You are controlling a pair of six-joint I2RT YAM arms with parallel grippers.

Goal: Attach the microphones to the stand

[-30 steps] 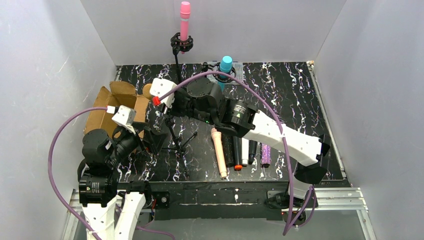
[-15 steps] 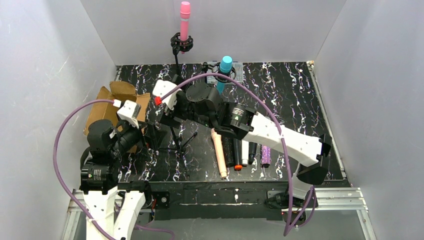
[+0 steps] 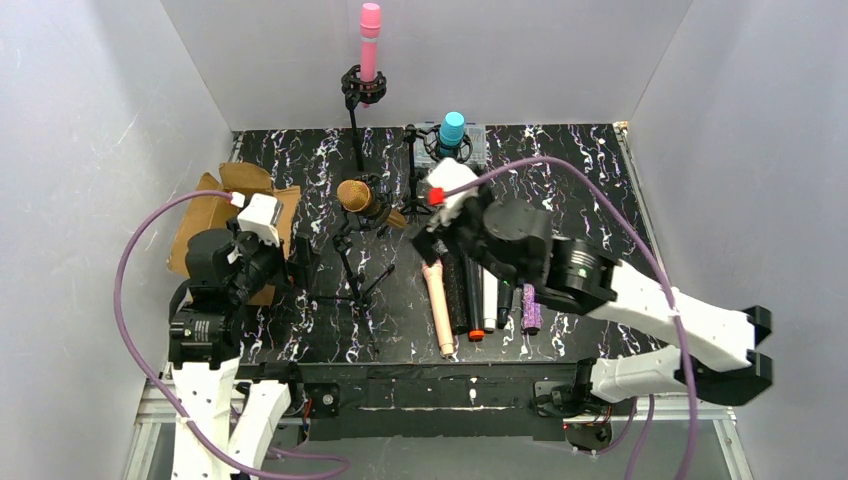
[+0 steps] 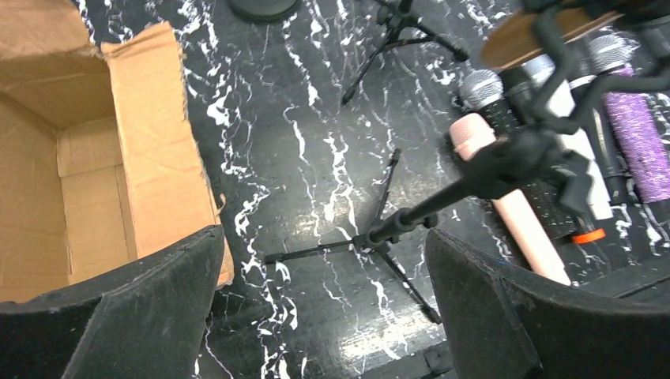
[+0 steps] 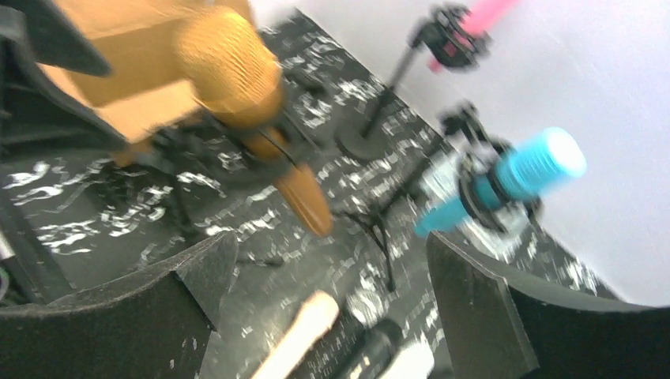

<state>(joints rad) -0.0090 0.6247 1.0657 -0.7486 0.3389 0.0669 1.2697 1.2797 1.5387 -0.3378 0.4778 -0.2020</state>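
Gold mic (image 5: 234,75) sits tilted in the stand (image 3: 347,262) clip, ahead and left of my right gripper (image 5: 328,260), whose jaws are spread wide and hold nothing. A peach mic (image 5: 296,339) lies just beneath that gripper. My left gripper (image 4: 324,260) is wide open too, empty, above the stand's legs.

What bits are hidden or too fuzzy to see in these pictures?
Top view: the right arm covers the far ends of the white microphone and purple microphone.
Top view: the left arm hides part of the cardboard box.
Right wrist view: everything is blurred; the pink microphone is cut off by the top edge.
Left wrist view: the gold microphone is cut off by the top edge, its head unseen.
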